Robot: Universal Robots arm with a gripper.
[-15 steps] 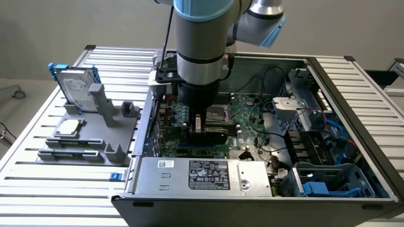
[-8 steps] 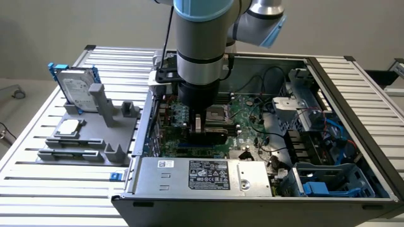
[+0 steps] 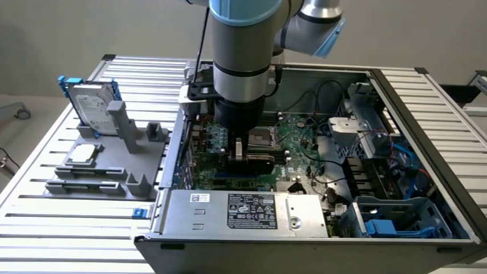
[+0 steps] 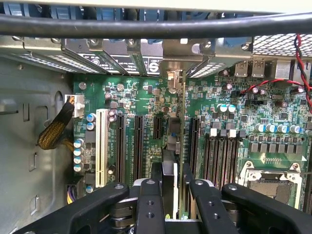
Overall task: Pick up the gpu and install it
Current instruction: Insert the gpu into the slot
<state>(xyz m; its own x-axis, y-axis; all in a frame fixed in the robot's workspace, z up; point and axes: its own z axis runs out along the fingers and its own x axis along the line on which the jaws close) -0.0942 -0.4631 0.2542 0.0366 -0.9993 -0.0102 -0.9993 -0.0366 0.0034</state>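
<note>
Open computer case (image 3: 426,114) on a slatted table (image 3: 45,228), seen from above. The gripper (image 3: 242,153) is lowered inside the case, fingers (image 4: 149,195) pinching the gpu (image 4: 181,146), held edge-on and upright over the motherboard (image 3: 293,134) among its long black slots. Case walls and a cable close in around it. Outside, one grey holder (image 3: 114,171) carries one blue-framed drive (image 3: 93,108) and one square chip (image 3: 84,153).
</note>
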